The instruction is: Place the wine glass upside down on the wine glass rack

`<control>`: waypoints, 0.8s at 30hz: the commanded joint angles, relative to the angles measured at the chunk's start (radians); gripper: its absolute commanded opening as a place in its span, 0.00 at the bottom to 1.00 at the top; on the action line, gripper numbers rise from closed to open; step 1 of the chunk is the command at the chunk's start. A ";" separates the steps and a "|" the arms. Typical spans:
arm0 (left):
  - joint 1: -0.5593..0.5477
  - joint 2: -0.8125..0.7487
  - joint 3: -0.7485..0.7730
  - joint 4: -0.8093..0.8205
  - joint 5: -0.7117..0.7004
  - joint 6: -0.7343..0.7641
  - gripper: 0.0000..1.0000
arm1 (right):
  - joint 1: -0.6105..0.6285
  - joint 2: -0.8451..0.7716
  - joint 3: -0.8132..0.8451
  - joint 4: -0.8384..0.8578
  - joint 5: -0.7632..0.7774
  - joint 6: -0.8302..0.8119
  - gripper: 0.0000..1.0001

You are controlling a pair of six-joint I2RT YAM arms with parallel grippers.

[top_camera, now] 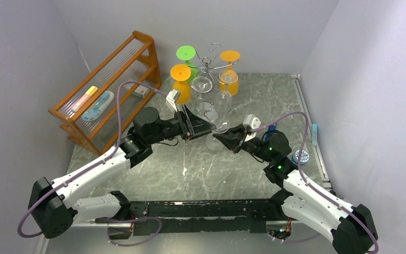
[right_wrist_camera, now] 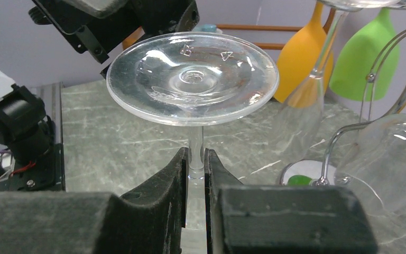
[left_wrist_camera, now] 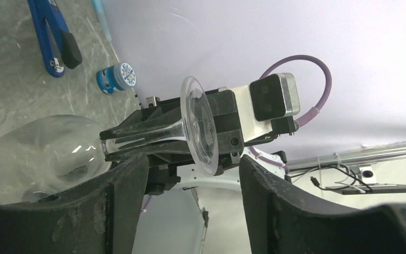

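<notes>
Over marble table (top_camera: 201,180) — R gripper (right_wrist_camera: 195,159) pinches wine glass (right_wrist_camera: 193,79) stem, L gripper (left_wrist_camera: 193,166) spread.

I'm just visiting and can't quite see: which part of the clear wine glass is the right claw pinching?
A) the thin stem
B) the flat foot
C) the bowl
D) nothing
A: the right wrist view shows the right claw shut on the stem of the wine glass, just below its round foot.
</notes>
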 commanded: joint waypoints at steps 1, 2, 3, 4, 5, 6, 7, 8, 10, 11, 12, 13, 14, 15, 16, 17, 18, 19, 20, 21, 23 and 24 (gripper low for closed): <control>0.039 -0.006 -0.058 0.180 0.107 -0.149 0.64 | 0.002 0.008 0.042 0.018 -0.049 -0.032 0.00; 0.044 -0.004 -0.067 0.191 0.112 -0.164 0.61 | 0.002 0.010 0.043 0.020 -0.053 -0.029 0.00; 0.048 -0.002 -0.076 0.203 0.118 -0.177 0.58 | 0.002 0.013 0.043 0.023 -0.057 -0.026 0.00; 0.052 -0.001 -0.087 0.221 0.125 -0.195 0.54 | 0.002 0.016 0.043 0.021 -0.060 -0.024 0.00; 0.055 0.001 -0.097 0.238 0.130 -0.209 0.51 | 0.002 0.020 0.045 0.021 -0.061 -0.023 0.00; 0.057 0.002 -0.104 0.254 0.135 -0.220 0.48 | 0.003 0.023 0.045 0.021 -0.063 -0.024 0.00; 0.058 0.004 -0.110 0.264 0.139 -0.228 0.44 | 0.002 0.026 0.046 0.019 -0.062 -0.025 0.00; 0.060 0.006 -0.111 0.270 0.144 -0.231 0.41 | 0.003 0.029 0.044 0.020 -0.061 -0.027 0.00; 0.061 0.009 -0.108 0.267 0.151 -0.228 0.35 | 0.002 0.032 0.042 0.024 -0.057 -0.026 0.00; 0.060 0.010 -0.105 0.262 0.153 -0.223 0.32 | 0.002 0.035 0.041 0.026 -0.058 -0.027 0.00; 0.060 0.010 -0.102 0.256 0.155 -0.221 0.30 | 0.003 0.038 0.041 0.028 -0.059 -0.025 0.00; 0.060 0.009 -0.101 0.251 0.155 -0.218 0.27 | 0.002 0.040 0.041 0.029 -0.057 -0.025 0.00; 0.060 0.009 -0.099 0.247 0.157 -0.215 0.25 | 0.003 0.042 0.041 0.030 -0.056 -0.023 0.00; 0.061 0.007 -0.098 0.240 0.157 -0.211 0.23 | 0.002 0.043 0.040 0.034 -0.054 -0.024 0.00; 0.061 0.006 -0.096 0.230 0.155 -0.207 0.22 | 0.003 0.044 0.039 0.036 -0.054 -0.021 0.00; 0.061 0.005 -0.095 0.221 0.153 -0.202 0.21 | 0.002 0.044 0.038 0.039 -0.055 -0.020 0.00; 0.060 0.006 -0.092 0.206 0.152 -0.196 0.21 | 0.003 0.044 0.037 0.042 -0.057 -0.019 0.00; 0.061 0.008 -0.090 0.193 0.152 -0.190 0.21 | 0.003 0.044 0.037 0.043 -0.062 -0.018 0.00; 0.061 0.010 -0.088 0.182 0.152 -0.185 0.23 | 0.002 0.045 0.038 0.042 -0.065 -0.020 0.00; 0.060 0.012 -0.086 0.174 0.152 -0.182 0.26 | 0.002 0.045 0.040 0.039 -0.068 -0.022 0.00; 0.061 0.019 -0.080 0.157 0.151 -0.178 0.37 | 0.002 0.045 0.045 0.023 -0.074 -0.030 0.00; 0.062 0.022 -0.078 0.150 0.149 -0.174 0.41 | 0.003 0.045 0.047 0.015 -0.075 -0.035 0.00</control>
